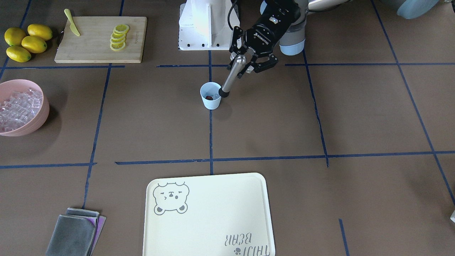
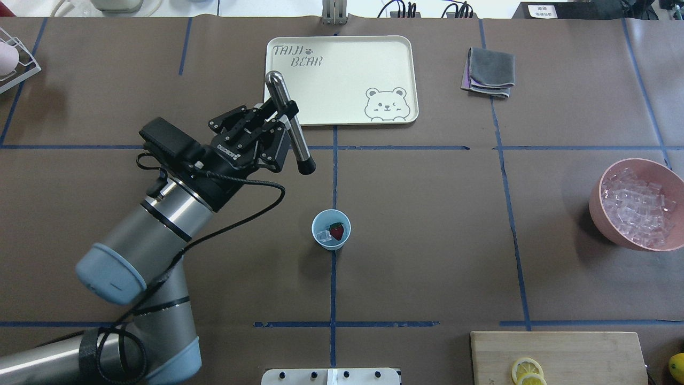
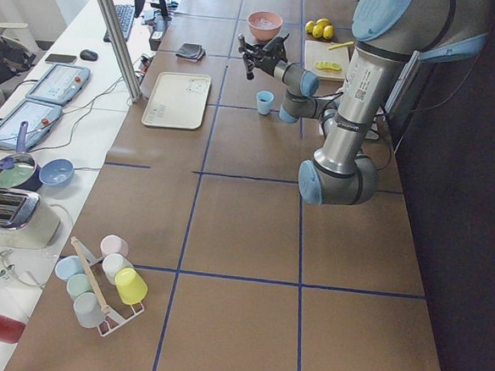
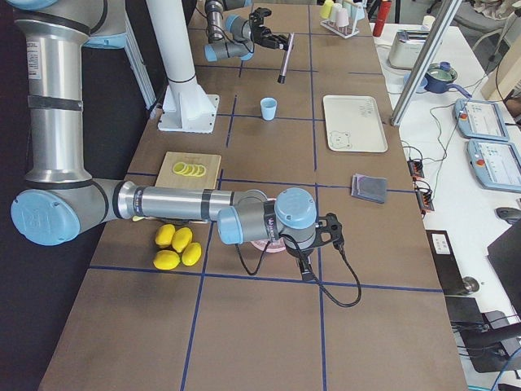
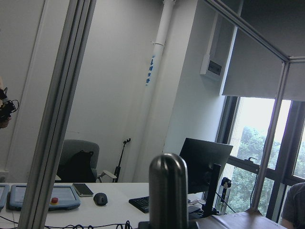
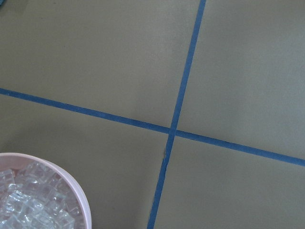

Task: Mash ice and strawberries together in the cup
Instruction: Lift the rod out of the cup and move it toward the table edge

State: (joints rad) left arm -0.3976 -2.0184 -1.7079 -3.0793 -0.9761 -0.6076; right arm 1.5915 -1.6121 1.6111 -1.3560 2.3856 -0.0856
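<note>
The pale blue cup (image 2: 331, 243) stands on the brown table's middle blue line, also in the front view (image 1: 211, 103). Inside it lie a red strawberry (image 2: 336, 231) and a clear cube of ice (image 2: 324, 235). My left gripper (image 2: 286, 115) is shut on a metal muddler (image 2: 291, 125) with a black tip, held tilted in the air. In the front view the tip (image 1: 224, 93) shows beside the cup's rim; from overhead it is apart from the cup. My right gripper (image 4: 326, 232) hovers by the pink bowl; it is open.
A pink bowl (image 2: 598, 206) of ice cubes sits at the table's right side. A cream bear tray (image 2: 342, 80) and folded grey cloths (image 2: 489, 72) lie at the far edge. A cutting board (image 1: 89, 49) holds lemon slices and a yellow knife (image 1: 72, 26), with whole lemons (image 1: 26, 42) beside it.
</note>
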